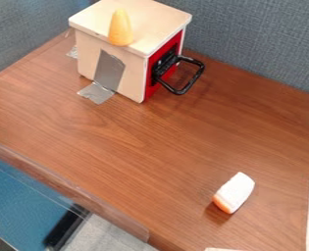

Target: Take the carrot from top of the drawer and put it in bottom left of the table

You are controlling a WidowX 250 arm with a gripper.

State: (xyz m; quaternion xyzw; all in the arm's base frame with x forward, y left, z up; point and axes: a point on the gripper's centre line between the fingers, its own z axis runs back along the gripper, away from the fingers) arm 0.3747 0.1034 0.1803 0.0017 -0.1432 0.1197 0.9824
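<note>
Carrot (120, 29) is the target, so going near to far: closest is the raised edging (85, 196) along the lower left side of the wooden table (137, 147). The surface just inside that edge looks like the drop zone to me. Over at lower right there's a white and orange block (236, 192) lying on the wood, well apart from that spot.

Further back is the drawer (111, 63) unit, gray tape (96, 92) at its base, black handle (197, 78) sticking out of the red front. The carrot is up on top, near the front edge, thick end down. Looks like it's standing up, but I wouldn't swear to it. Gray partition (255, 49) behind everything.

As for the gripper, I can't tell how far open it is or whether it's got hold of anything. Carrot's just resting there, so I'd call this the pick-up stage. Next move should be coming down open over it, closing around the thick part, then lifting clear before swinging toward the lower left.
</note>
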